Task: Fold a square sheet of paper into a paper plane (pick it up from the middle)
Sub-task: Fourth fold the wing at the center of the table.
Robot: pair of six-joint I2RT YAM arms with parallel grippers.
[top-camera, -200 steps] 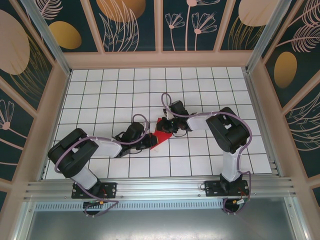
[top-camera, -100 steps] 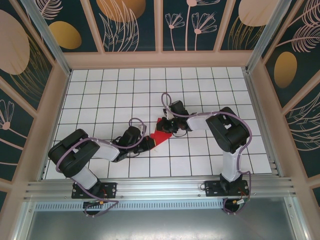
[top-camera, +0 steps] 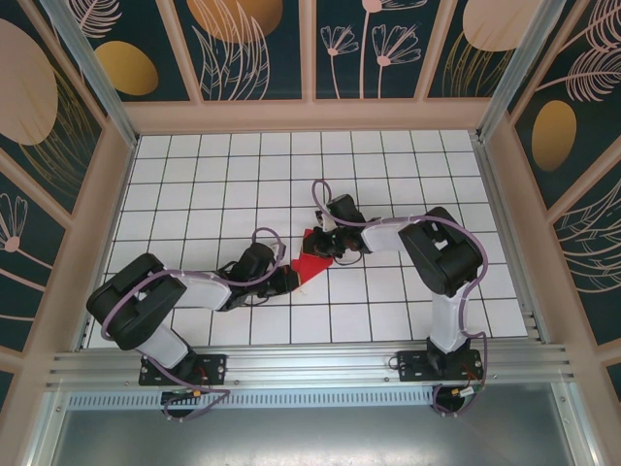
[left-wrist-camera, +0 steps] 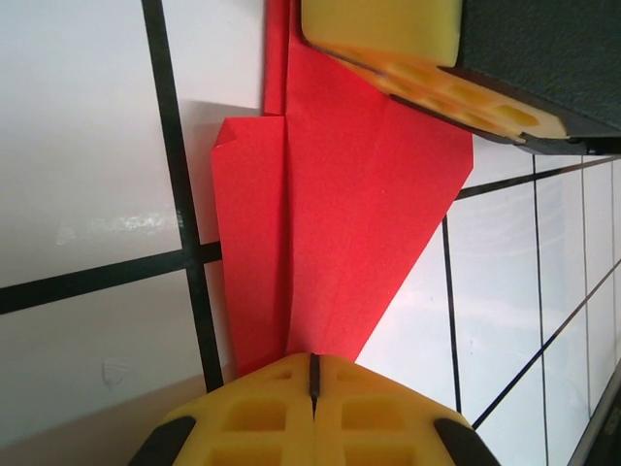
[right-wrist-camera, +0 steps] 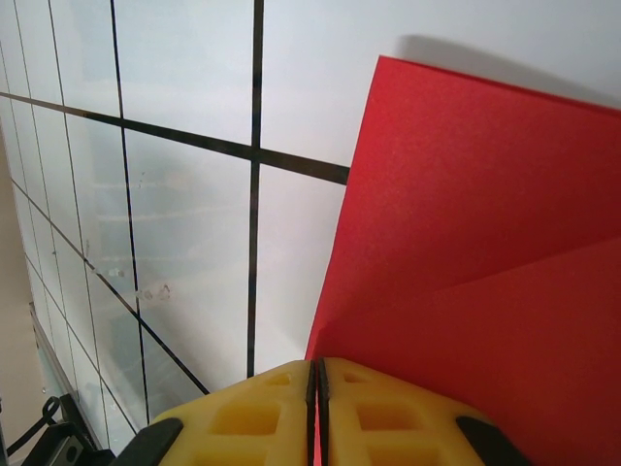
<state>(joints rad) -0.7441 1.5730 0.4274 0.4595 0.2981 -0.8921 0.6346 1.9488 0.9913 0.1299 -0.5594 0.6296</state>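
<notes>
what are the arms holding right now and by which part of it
Both hold the folded bright red paper: the left fingers pinch its narrow end, the right fingers its wider opposite end.

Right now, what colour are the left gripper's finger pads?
Yellow pads, clearest in the left wrist view, against the red paper.

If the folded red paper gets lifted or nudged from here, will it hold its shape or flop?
Probably floppy away from the folds: the paper is a thin sheet, and its raised edge casts a shadow. Likely very light, so a push should slide it over the smooth tiles. The creases may stiffen it lengthwise.
</notes>
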